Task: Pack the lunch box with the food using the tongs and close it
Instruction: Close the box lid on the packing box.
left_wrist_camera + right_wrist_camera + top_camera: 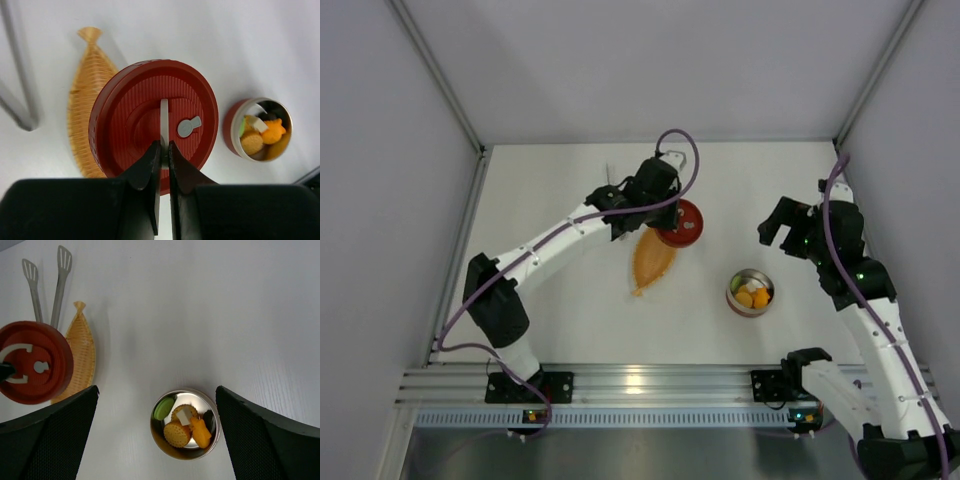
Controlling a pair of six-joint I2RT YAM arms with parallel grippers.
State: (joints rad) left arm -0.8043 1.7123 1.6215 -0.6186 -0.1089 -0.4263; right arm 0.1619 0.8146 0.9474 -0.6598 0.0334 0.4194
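The left fingers [147, 167] were clenched on the thin pale handle [164, 117] of the red lid [130, 115]; the lid overlapped one end of the orange woven tray [85, 90]. The right fingers [55, 435] stood spread wide, grasping nothing, above the open lunch box [152, 425]; it sat on the worktop [200, 315], well apart from the lid, with the food [182, 427] inside; the tongs [61, 275] lay beyond the tray.

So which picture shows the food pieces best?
The right wrist view: it looks straight down on the orange, yellow and green food pieces inside the round steel lunch box. The left wrist view sees them slanted; the top view, tiny.
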